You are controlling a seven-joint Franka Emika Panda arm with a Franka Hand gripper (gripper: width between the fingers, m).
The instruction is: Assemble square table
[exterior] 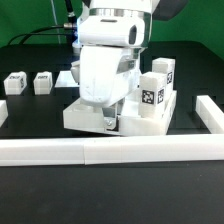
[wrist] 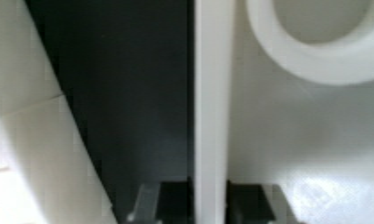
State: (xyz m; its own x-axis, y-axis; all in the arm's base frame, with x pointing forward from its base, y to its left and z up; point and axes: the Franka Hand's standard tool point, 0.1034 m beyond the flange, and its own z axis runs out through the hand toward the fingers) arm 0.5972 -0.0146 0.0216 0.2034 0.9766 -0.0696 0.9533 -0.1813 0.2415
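**Square table top (exterior: 80,117) gripped by its rim**

The pincer (exterior: 108,122) points straight down at the edge of the square table top that faces the border wall (exterior: 110,150). In the wrist view the pincer (wrist: 210,203) is nearly closed. Its dark fingers (wrist: 166,203) sit tight on either side of the slab's thin raised rim, with no gap that I can make out, so it holds the square table top (wrist: 308,140) by that rim. On one side of the rim is the slab's white face, with a round corner hole (wrist: 322,45) ringed by a thick white collar. On the other side is the black worktop (wrist: 131,100).

In the exterior view the slab lies on the worktop (exterior: 195,70) in the middle of the scene, partly hidden behind the white arm (exterior: 105,60).

- **2 o'clock from the pincer:** the first leg post (exterior: 152,96) stands upright at the slab, with its tag facing the camera. I cannot tell whether it stands on the slab or just behind it.
- **Between 1 and 2 o'clock:** the second leg post (exterior: 163,72) stands just beyond the first.
- **10 o'clock, well apart from the slab:** the third leg post (exterior: 42,81) and the fourth leg post (exterior: 14,82) sit side by side on the worktop.
- **6 o'clock:** the border wall runs across the front, near the slab, and turns back at both ends.
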